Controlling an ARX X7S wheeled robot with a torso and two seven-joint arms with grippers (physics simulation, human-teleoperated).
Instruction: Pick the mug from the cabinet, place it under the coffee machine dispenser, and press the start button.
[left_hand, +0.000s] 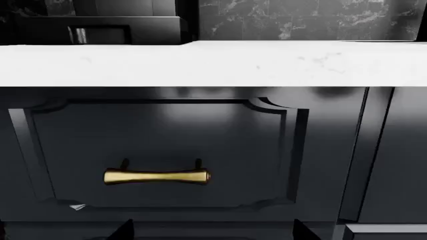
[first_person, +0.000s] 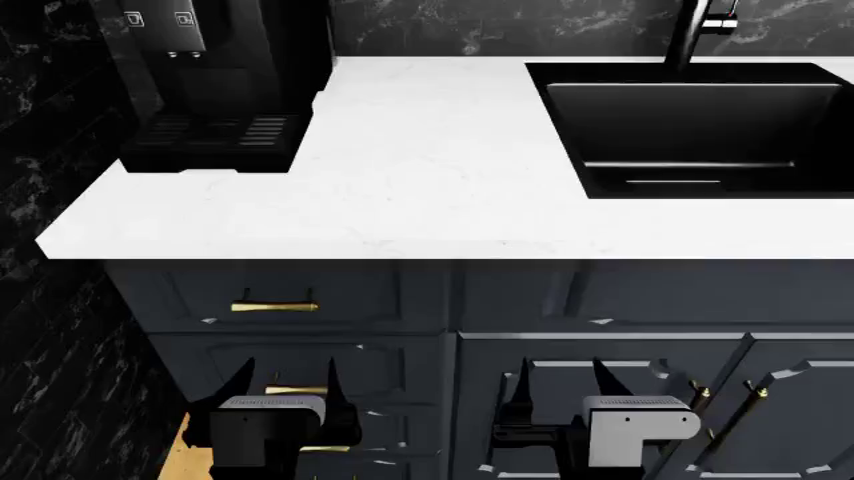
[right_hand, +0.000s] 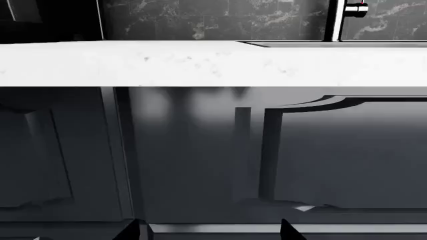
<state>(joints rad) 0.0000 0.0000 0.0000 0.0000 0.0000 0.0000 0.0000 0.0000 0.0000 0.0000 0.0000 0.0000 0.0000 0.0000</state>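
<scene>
Nothing is done yet: the mug is not visible, presumably behind closed cabinet doors below the table (first_person: 400, 190). Left gripper (first_person: 284, 385) and right gripper (first_person: 561, 385) hang with fingers released, empty; coffee machine dispenser (first_person: 167, 25) tray bare.

Coffee machine (first_person: 214, 70) top and sink tap (first_person: 701, 30) cropped; mug unseen.
</scene>
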